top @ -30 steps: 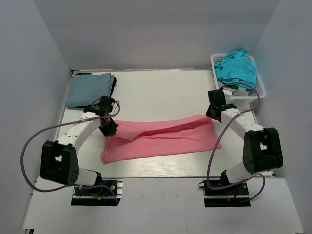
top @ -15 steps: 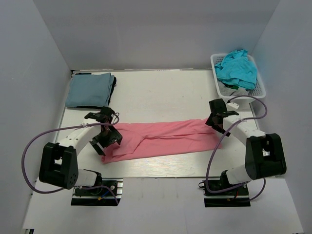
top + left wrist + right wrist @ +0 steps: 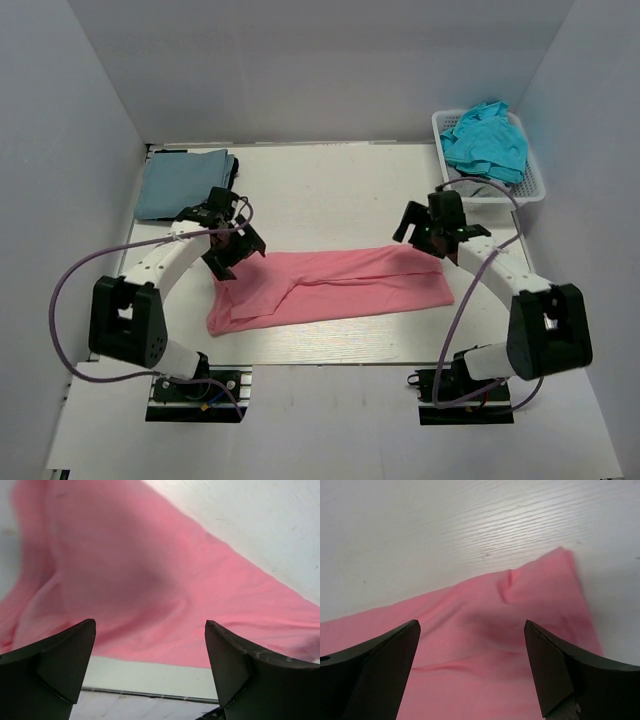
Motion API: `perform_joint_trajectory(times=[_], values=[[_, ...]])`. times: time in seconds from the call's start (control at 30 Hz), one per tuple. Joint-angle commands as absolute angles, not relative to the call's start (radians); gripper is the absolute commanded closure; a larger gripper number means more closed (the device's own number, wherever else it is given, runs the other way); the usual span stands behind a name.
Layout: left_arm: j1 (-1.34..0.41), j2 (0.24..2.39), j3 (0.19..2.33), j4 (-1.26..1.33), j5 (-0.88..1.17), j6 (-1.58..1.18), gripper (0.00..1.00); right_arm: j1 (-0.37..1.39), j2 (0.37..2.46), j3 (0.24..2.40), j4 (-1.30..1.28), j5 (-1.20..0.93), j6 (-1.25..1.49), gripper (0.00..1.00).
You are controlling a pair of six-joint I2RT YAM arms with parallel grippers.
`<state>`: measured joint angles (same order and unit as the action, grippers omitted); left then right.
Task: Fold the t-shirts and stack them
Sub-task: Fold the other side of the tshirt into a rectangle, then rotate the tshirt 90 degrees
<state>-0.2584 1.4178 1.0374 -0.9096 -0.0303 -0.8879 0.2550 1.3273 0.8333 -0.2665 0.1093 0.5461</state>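
Observation:
A salmon-pink t-shirt (image 3: 330, 290) lies flat as a long folded strip across the middle of the table. My left gripper (image 3: 238, 256) hovers open over its left end, and the left wrist view shows pink cloth (image 3: 150, 580) beyond the spread left gripper (image 3: 150, 624) with nothing between the fingers. My right gripper (image 3: 425, 235) hovers open over the strip's far right corner (image 3: 555, 575); in its wrist view the right gripper (image 3: 471, 623) also holds nothing. A folded grey-blue t-shirt (image 3: 182, 183) rests on a dark one (image 3: 233, 170) at the back left.
A white lattice basket (image 3: 535, 180) stands at the back right, holding a crumpled teal t-shirt (image 3: 485, 135) and a bit of grey cloth (image 3: 470, 186). White walls enclose the table on three sides. The table's near edge (image 3: 150, 695) shows in the left wrist view.
Both grippers opened and let go of the pink shirt, which settled flat into a strip. Both dipped toward the near side, then rose clear of the cloth; the right now sits further left.

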Motion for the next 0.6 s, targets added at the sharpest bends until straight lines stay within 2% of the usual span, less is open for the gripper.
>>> perform_joint_trajectory(times=[0.0, 0.13, 0.3, 0.47, 0.57], values=[[-0.27, 1.502, 1.016, -0.73, 0.109, -0.864, 0.0, 0.284, 1.436, 0.876, -0.204, -0.051, 0.526, 0.1], [-0.27, 1.661, 1.054, -0.715, 0.075, -0.864, 0.0, 0.29, 1.491, 0.845, -0.201, -0.005, 0.557, 0.1], [-0.279, 1.879, 1.179, -0.713, 0.075, -0.841, 0.0, 0.296, 1.542, 0.799, -0.363, 0.091, 0.572, 0.1], [-0.279, 2.133, 1.481, -0.713, 0.012, -0.821, 0.0, 0.345, 1.436, 0.6, -0.395, -0.099, 0.569, 0.1], [-0.288, 2.284, 1.786, -0.726, 0.012, -0.784, 0.0, 0.419, 1.342, 0.575, -0.483, -0.144, 0.537, 0.1]])
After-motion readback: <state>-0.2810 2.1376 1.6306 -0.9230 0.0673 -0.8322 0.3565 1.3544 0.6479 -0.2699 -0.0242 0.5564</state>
